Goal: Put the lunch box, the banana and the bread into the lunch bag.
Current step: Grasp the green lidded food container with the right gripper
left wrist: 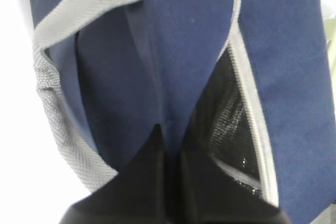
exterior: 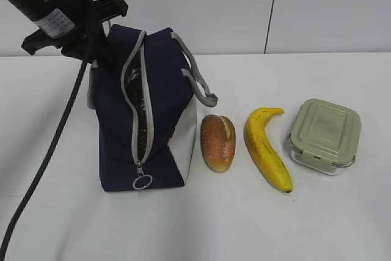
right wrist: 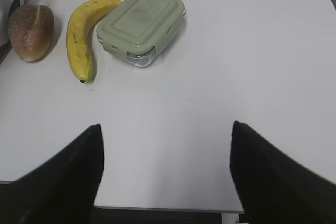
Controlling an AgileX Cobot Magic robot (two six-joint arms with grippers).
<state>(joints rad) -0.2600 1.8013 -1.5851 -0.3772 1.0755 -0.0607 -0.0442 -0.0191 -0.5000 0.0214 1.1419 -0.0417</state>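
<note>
The lunch bag [exterior: 143,111] stands upright on the white surface [exterior: 317,224], toward its left side and close to the back edge. Its grey zipper [exterior: 135,114] is open along the top and down the front, showing dark shiny lining, and the round pull ring [exterior: 142,182] hangs low on the front face.

The left gripper [left wrist: 168,129] is at the bag's back left top corner. In the left wrist view its dark fingers [left wrist: 149,161] are closed together with a fold of the navy fabric pinched between them, beside a grey handle [left wrist: 58,114].

Right of the bag, in a row along the surface, lie the bread [exterior: 218,141], just beside the bag's white side panel, then the banana [exterior: 266,147], then the lunch box [exterior: 325,135] nearest the right edge, lid on.

The right gripper [right wrist: 165,156] hovers above bare surface near the front edge, its fingers [right wrist: 68,177] spread wide and holding nothing.
</note>
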